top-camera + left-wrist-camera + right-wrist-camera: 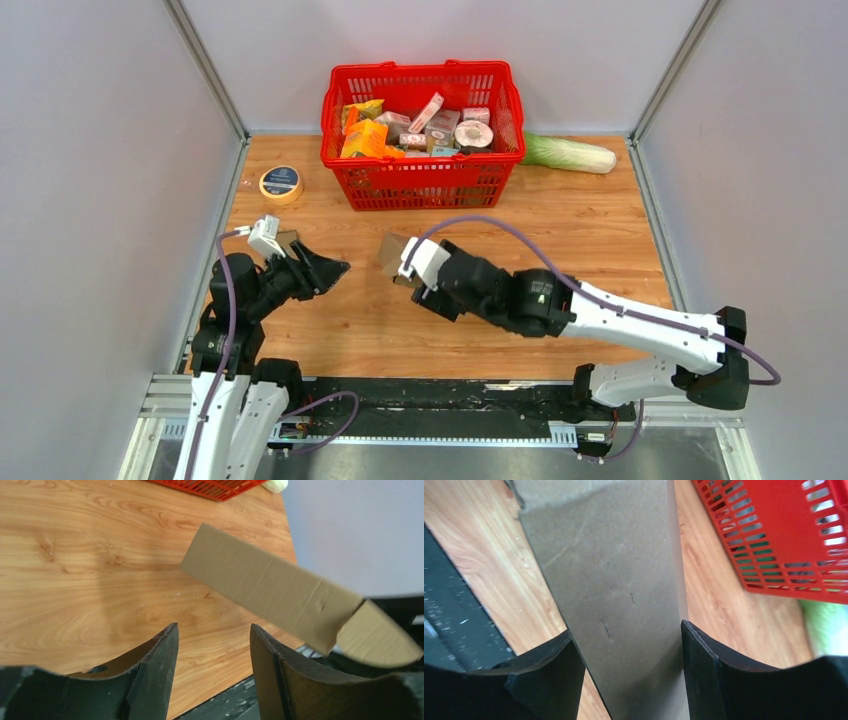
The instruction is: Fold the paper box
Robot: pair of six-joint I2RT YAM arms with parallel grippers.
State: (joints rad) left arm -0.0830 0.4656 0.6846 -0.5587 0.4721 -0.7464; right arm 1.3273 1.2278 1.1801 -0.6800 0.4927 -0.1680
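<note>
Across the tabletop, a red basket sits at the far edge. Nearer me, about mid-table, the brown box is clamped in my right pincer, a finger pressed to each side. My left pincer stands apart and empty, pointing at the box from nearby.

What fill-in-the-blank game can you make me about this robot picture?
The left gripper is open and holds ____.
The right gripper grips the cardboard box, which is coloured ____.
The napa cabbage lies beside the ____ basket.
Missing words: nothing; brown; red.
</note>
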